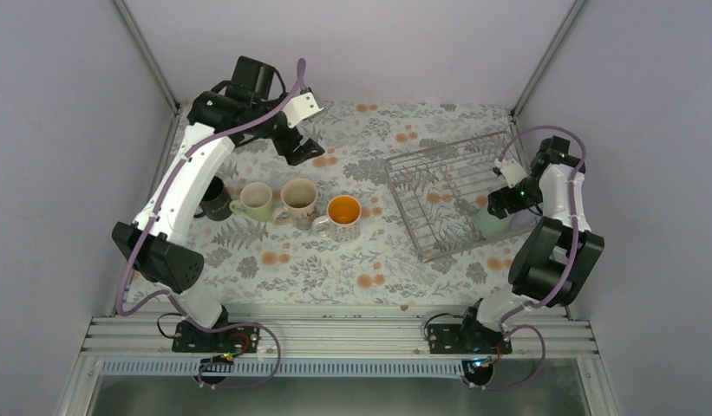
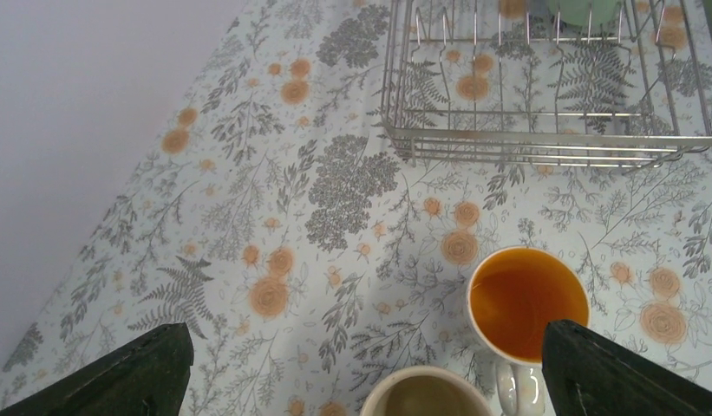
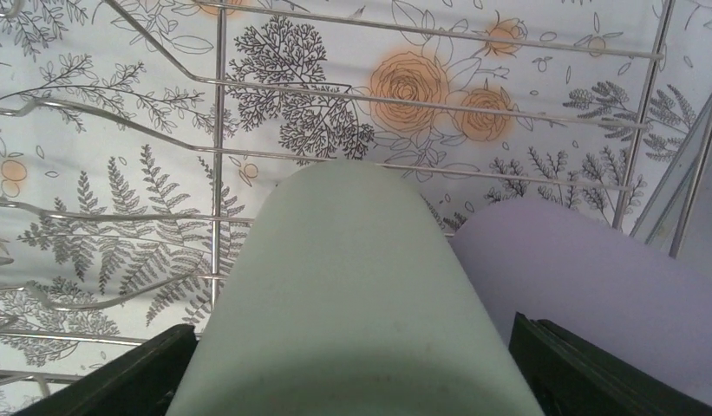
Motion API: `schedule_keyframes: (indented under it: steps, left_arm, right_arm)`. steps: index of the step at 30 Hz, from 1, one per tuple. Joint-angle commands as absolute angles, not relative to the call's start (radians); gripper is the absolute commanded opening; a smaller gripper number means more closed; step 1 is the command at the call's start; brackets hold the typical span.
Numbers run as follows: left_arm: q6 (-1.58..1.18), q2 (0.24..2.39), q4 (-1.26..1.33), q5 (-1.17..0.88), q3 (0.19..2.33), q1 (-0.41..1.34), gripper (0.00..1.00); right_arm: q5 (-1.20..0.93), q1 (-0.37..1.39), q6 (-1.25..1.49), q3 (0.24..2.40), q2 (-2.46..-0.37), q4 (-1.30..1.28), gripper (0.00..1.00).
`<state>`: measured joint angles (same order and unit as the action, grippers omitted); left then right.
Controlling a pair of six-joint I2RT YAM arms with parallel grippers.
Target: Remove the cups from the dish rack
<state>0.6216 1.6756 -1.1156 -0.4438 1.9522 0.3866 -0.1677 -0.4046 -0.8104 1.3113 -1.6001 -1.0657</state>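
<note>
The wire dish rack (image 1: 439, 186) stands at the right of the table. In it lies a green tumbler (image 3: 356, 286) beside a lavender tumbler (image 3: 595, 277). My right gripper (image 3: 356, 373) is open, one finger on each side of the green tumbler and close against it. Left of the rack a black mug (image 1: 215, 201), a pale green mug (image 1: 257, 201), a cream patterned mug (image 1: 298, 198) and a mug with an orange inside (image 1: 343, 212) stand in a row on the cloth. My left gripper (image 2: 367, 347) hangs open and empty above the cream mug (image 2: 426, 399) and the orange-inside mug (image 2: 525, 299).
A floral cloth (image 1: 335, 260) covers the table. Grey walls close in the left, back and right sides. The rack's near rim (image 2: 543, 143) shows ahead in the left wrist view. The left arm (image 1: 183, 186) reaches over the black mug.
</note>
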Motion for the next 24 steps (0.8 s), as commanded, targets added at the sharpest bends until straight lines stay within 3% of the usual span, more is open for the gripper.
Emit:
schedule_keyframes:
  steps: [1,2,5,7,14,24]
  left_arm:
    - [0.576,1.671,-1.059,-0.501,1.931,0.390,1.00]
    - [0.570,1.665,-1.042,-0.511,1.923,0.391,1.00]
    - [0.535,1.635,-0.977,-0.546,1.873,0.391,1.00]
    - [0.518,1.615,-0.940,-0.573,1.843,0.391,1.00]
    - [0.459,1.595,-0.889,-0.737,1.833,0.391,1.00]
    - [0.271,1.637,-0.615,-1.097,1.767,0.393,1.00]
  right_arm:
    - [-0.155,-0.388,-0.802,1.307,-1.613,-1.021,0.86]
    - [-0.159,-0.388,-0.800,1.311,-1.617,-1.020,0.80]
    - [-0.176,-0.388,-0.783,1.335,-1.630,-1.027,0.47]
    - [-0.193,-0.388,-0.775,1.359,-1.636,-1.062,0.32]
    - [-0.318,-0.377,-0.778,1.525,-1.566,-1.193,0.19]
    - [-0.640,-0.243,-0.648,1.934,-1.500,-1.287,0.11]
